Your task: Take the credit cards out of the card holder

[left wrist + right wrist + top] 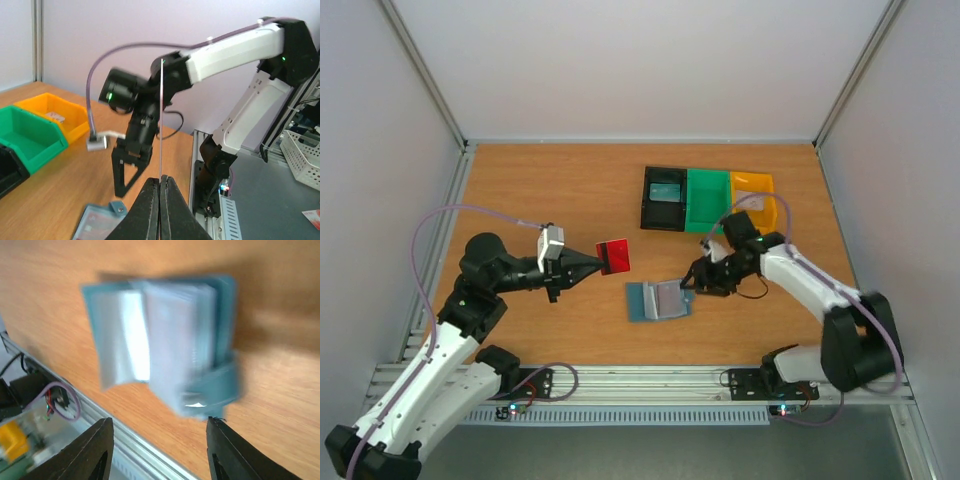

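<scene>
The blue-grey card holder lies open on the table centre, its lighter inner pockets up; it also shows in the right wrist view and at the bottom of the left wrist view. My left gripper is shut on a red credit card and holds it above the table, left of the holder. In the left wrist view the card shows edge-on as a thin line between the closed fingers. My right gripper is open and empty at the holder's right edge by its strap.
A black bin, a green bin and a yellow bin stand in a row at the back right. The metal rail runs along the near table edge. White walls enclose the table.
</scene>
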You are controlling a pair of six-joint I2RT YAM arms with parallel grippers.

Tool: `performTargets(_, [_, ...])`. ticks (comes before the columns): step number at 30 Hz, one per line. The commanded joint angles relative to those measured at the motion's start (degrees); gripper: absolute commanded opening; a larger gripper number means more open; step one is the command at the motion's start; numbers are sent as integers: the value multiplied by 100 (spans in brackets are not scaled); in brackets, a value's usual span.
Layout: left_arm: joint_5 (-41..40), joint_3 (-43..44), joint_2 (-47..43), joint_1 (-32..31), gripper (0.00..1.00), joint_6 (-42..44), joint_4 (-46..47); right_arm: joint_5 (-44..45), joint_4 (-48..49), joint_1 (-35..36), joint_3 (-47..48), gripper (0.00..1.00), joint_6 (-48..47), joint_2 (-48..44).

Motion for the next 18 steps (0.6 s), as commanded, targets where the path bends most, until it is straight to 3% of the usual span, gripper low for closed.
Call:
performTargets(1, [261, 271, -133, -42, 0, 357, 849, 1619, -1446, 183, 1257, 53, -660, -1644])
performTargets(4, [502, 215, -107, -96, 0, 290, 1601, 1537, -1118, 1127, 2136, 56, -1445, -2763])
performTargets(6, [531, 243, -39, -178, 0, 117, 1817, 1035, -297, 1956, 2314, 60, -1808, -3222])
performTargets(9, [510, 290, 2, -308, 0, -75, 1734, 339, 1041, 2393, 2339, 67, -1759, -3276])
performTargets(12, [415, 371, -11, -391, 0, -181, 1492, 321, 1231, 2752, 2686, 98, -1942, -2861])
performTargets(16, [379, 398, -81, -403, 0, -272, 1431, 840, 1366, 3203, 2798, 98, -2275, -2550])
performTargets(18, [372, 378, -59, -407, 0, -267, 1439, 1112, 1357, 3359, 2907, 93, -2359, -2340])
